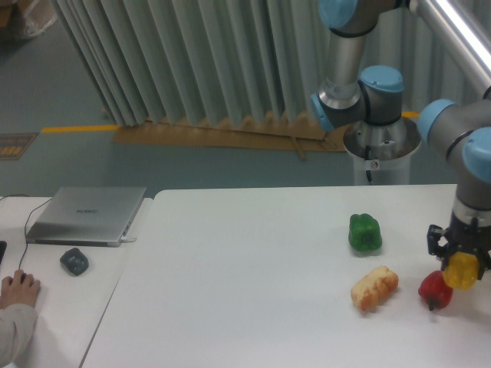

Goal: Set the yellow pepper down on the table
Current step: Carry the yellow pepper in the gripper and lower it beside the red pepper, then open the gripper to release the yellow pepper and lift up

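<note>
Gripper [462,270] at table [253,291] right edge, closed on yellow pepper [462,271], just right of and above red pepper [434,289]. Bread roll [374,287] left of red pepper; green pepper [365,233] behind roll. Laptop [88,215] on desk [69,307] far left.
</note>
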